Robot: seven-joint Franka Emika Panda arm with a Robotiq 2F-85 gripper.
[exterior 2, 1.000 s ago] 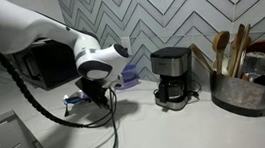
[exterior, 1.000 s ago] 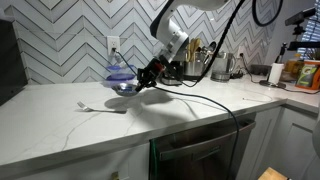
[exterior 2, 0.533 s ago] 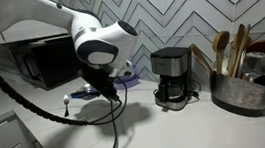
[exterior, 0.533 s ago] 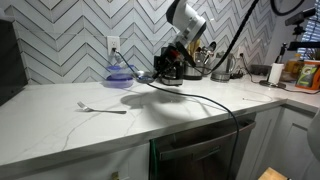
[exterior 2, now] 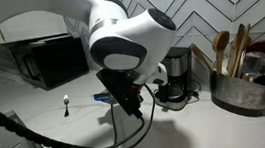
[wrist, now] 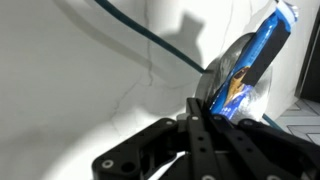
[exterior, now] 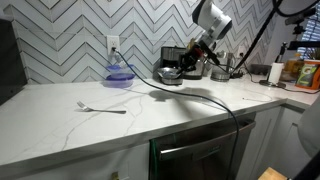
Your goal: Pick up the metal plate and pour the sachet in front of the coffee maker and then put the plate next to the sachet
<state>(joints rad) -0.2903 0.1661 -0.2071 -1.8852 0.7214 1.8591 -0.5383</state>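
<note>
i read the gripper (wrist: 196, 112) as clamped on the rim of the small round shiny grey metal plate (wrist: 222, 75); flat glossy blue sachet (wrist: 258, 50) lies against it, just past the fingertips, over the white veined bench (wrist: 80, 60).

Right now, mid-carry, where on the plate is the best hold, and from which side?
The rim, pinched from the near edge. The plate is shallow and thin, so only its lip fits between the fingers. The gripper is shut there, which should leave the far lip free for tipping the packet out.
</note>
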